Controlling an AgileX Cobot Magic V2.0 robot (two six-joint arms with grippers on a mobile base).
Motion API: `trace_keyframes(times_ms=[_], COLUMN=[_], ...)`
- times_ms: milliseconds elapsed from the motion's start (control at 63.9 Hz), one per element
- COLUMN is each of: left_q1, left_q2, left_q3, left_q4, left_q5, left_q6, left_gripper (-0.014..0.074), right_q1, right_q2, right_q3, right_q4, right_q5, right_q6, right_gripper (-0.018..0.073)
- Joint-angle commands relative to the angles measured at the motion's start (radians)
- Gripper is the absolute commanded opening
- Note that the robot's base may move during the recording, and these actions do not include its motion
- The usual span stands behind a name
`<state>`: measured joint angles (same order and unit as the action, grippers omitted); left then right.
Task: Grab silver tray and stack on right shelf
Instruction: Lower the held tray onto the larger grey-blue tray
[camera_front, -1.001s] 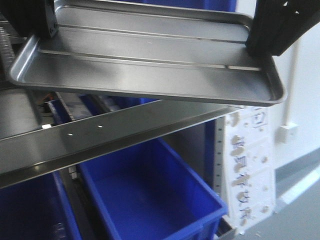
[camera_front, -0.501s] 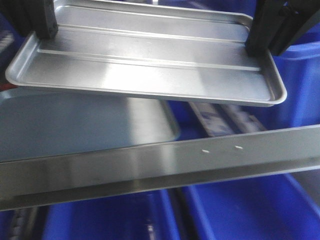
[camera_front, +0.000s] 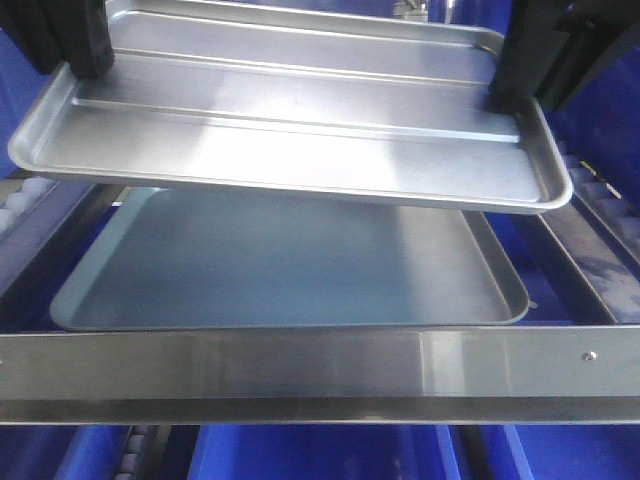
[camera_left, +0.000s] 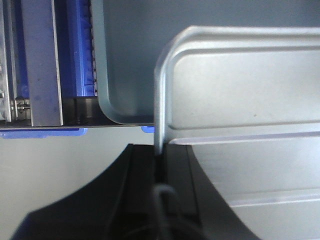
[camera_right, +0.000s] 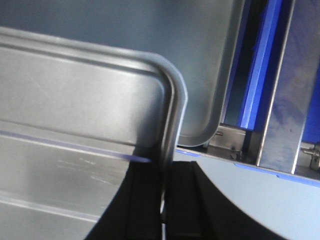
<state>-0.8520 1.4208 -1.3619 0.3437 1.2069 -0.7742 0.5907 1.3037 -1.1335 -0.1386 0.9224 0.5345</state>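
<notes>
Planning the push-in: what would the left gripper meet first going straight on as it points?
Probably the grey tray lying beneath the silver tray that the left gripper holds, though depth is unclear.

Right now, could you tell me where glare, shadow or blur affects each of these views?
Front view: white glare across the silver tray; the grey tray beneath is partly shaded. Left wrist view: the left pincer is a dark, featureless mass. Right wrist view: the right pincer likewise, tray corner slightly soft.
</notes>
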Motion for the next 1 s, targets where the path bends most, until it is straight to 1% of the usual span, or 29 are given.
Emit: trace_keyframes(times_ms=[0, 986], left_q1=[-0.009, -0.009], left_q2=[-0.036, -0.036], left_q3=[-0.031, -0.031], left_q4=[0.033, 0.035], left_q5=[-0.01, -0.012], left_q6=[0.009, 0.009], left_gripper=[-0.0093, -0.0093], right_q1=[0.0, 0.0], right_q2=[-0.031, -0.031], right_q3=[-0.039, -0.039], right_q4=[-0.028, -0.028], right_q5=[-0.044, -0.044], right_q6=[-0.023, -0.023], right_gripper=[0.0057, 0.0057])
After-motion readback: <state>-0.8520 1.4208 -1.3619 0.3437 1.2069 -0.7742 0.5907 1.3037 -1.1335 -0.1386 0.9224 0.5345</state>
